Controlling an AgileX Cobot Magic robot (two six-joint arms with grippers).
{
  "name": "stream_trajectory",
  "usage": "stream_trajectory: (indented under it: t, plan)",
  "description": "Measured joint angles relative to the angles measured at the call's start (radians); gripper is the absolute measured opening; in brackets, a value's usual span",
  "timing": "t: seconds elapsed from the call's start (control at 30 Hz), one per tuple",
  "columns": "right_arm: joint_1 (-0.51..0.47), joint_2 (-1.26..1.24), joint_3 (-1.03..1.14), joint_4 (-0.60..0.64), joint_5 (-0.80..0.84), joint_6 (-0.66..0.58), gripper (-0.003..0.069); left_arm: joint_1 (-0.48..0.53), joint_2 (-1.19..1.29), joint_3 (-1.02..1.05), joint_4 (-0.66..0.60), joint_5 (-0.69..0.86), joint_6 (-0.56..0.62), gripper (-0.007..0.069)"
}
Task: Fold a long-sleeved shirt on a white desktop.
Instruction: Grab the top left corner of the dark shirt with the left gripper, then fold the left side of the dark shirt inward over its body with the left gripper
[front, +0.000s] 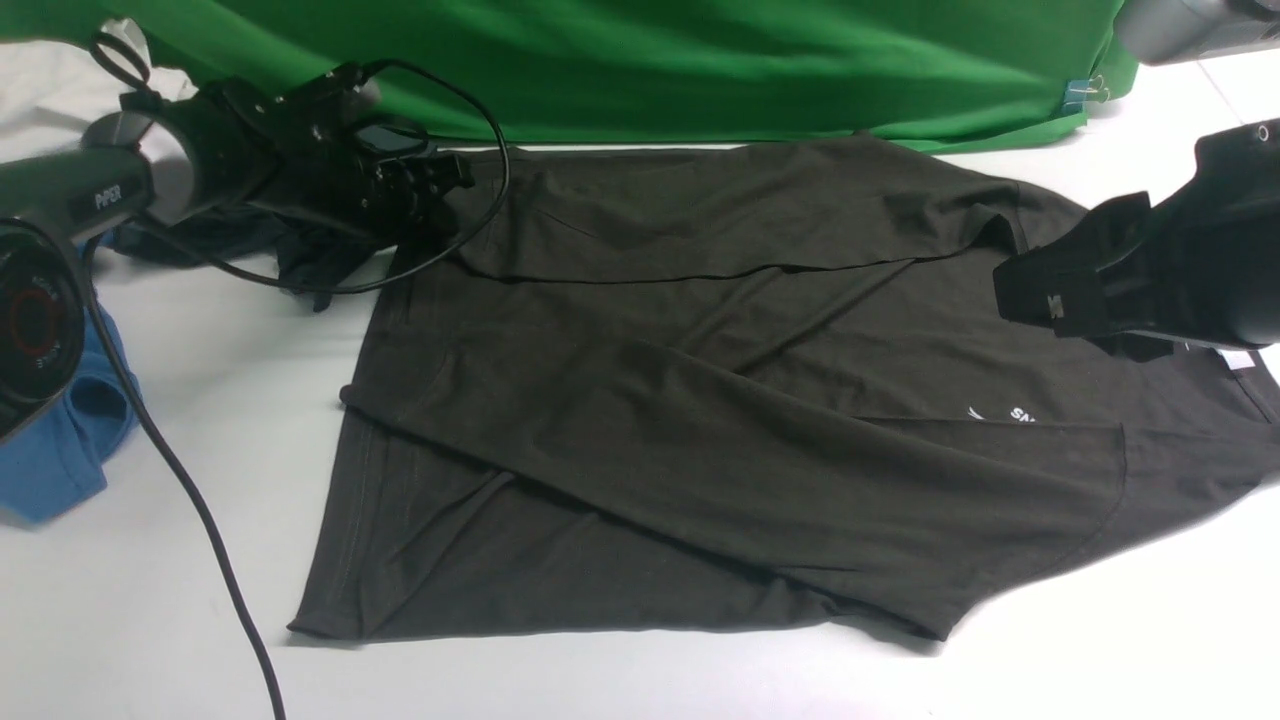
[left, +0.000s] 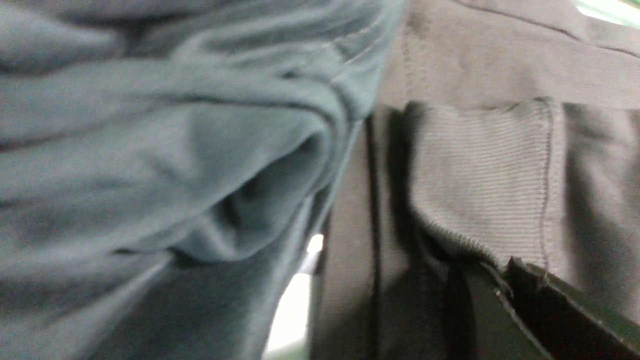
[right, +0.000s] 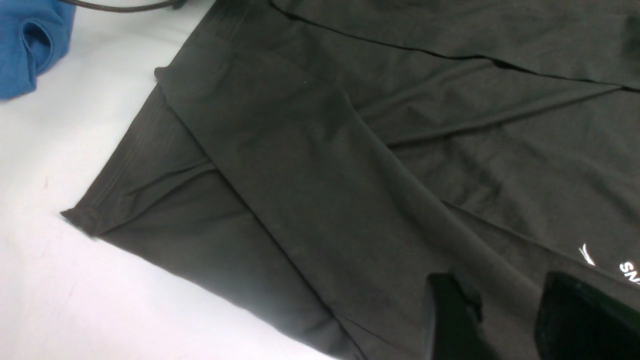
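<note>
The long-sleeved shirt (front: 700, 420) lies flat on the white desktop (front: 150, 620), very dark, with both sleeves folded across its body. Its white logo (front: 1000, 413) and neck tag (front: 1235, 360) show at the right. My left gripper (front: 455, 182) is at the shirt's far left corner. In the left wrist view its fingers (left: 545, 305) are pressed together on the ribbed sleeve cuff (left: 480, 170). My right gripper (front: 1005, 285) hovers above the shirt (right: 350, 175) near the collar. It is open, with nothing between its fingers (right: 450, 320), close to the logo (right: 610, 260).
A charcoal-grey garment (front: 300, 250) lies bunched under the left arm and fills much of the left wrist view (left: 150, 150). A blue garment (front: 60, 430) sits at the left edge. A black cable (front: 200, 520) trails over the table. The green backdrop (front: 700, 60) hangs behind.
</note>
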Motion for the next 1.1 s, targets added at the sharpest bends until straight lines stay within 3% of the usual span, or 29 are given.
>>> stream_trajectory:
  t: [0.2,0.47,0.6,0.7,1.1]
  plan:
    - [0.0,0.0,0.0,0.0,0.0,0.0,0.0242,0.002,-0.017,-0.002,-0.02,0.042,0.027,0.0048]
    - [0.0,0.0,0.0,0.0,0.004,0.0,0.0242,0.053,-0.157,-0.003,-0.016,0.249,0.01,0.0046]
    - [0.0,0.0,0.0,0.0,0.012,0.0,0.0242,0.075,-0.234,-0.004,0.046,0.333,0.004,0.0044]
    - [0.0,0.0,0.0,0.0,0.026,0.0,0.0242,0.08,-0.306,-0.004,0.172,0.426,-0.025,0.0044]
    - [0.0,0.0,0.0,0.0,0.057,-0.006,0.0242,0.08,-0.424,0.132,0.234,0.515,-0.025,0.0042]
